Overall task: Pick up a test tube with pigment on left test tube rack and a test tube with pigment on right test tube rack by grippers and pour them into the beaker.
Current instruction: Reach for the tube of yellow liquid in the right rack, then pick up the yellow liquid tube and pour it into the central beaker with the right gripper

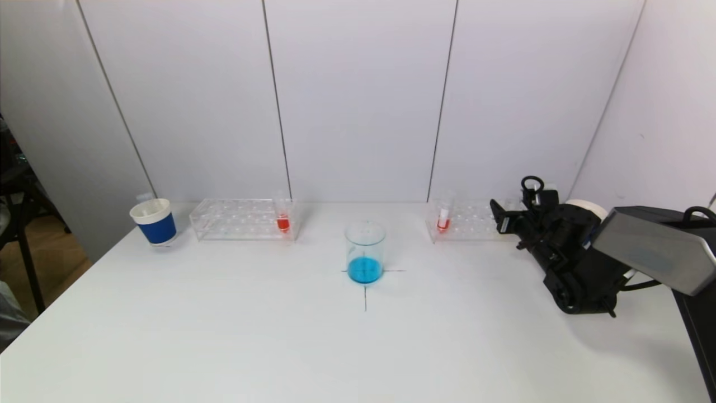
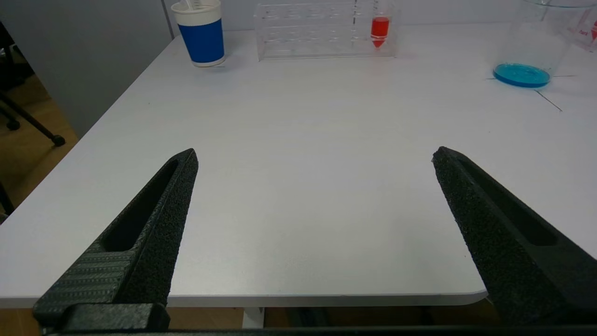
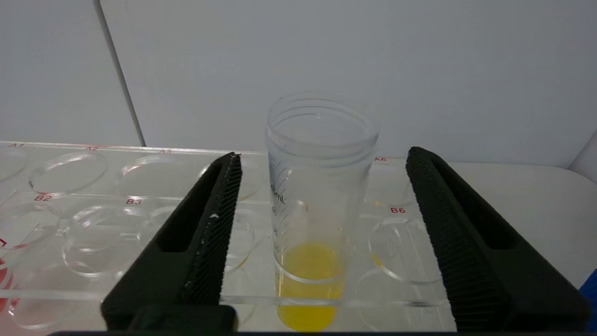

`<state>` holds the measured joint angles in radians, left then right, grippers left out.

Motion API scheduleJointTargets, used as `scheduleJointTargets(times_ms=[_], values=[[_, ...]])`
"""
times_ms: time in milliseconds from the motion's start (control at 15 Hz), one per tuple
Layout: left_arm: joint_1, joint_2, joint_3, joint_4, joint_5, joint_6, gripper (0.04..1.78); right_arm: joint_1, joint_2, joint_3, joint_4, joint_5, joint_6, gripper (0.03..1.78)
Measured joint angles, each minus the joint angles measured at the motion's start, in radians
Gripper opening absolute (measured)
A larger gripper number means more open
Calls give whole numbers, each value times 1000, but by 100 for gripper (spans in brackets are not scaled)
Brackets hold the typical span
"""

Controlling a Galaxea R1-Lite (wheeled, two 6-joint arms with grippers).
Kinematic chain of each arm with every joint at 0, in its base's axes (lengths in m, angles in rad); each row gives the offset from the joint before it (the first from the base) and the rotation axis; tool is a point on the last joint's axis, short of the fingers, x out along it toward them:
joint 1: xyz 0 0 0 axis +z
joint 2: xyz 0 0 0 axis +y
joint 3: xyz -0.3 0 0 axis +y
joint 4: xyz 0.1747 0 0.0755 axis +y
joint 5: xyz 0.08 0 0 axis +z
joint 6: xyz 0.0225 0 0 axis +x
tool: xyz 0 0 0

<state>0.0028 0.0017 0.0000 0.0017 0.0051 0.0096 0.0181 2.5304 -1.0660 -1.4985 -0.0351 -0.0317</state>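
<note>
Reaching over the table's far right edge, my right gripper (image 3: 322, 242) straddles a yellow-pigment test tube (image 3: 311, 224) standing in the right test tube rack (image 1: 467, 221), jaws apart, not touching it. My left gripper (image 2: 315, 158) hovers wide open above the near edge.

A: Bright, even light overhead?
B: Yes; the glossy white table (image 1: 224, 336) shows only soft shadows, the darkest under the black right arm (image 1: 570, 263).
A: Blur?
B: Slight softness throughout.
</note>
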Motion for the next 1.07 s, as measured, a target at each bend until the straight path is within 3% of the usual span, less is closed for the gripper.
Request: scheduleJointTargets(times_ms=[200,267,1067], values=[[0,0,0,0,0,0,176,1,1,-3,0,1,0,61],[0,0,0,0,0,0,176,1,1,-3,1,1,0,53],[0,0,0,0,0,0,176,0,-6,-4,0,3,-1,53]])
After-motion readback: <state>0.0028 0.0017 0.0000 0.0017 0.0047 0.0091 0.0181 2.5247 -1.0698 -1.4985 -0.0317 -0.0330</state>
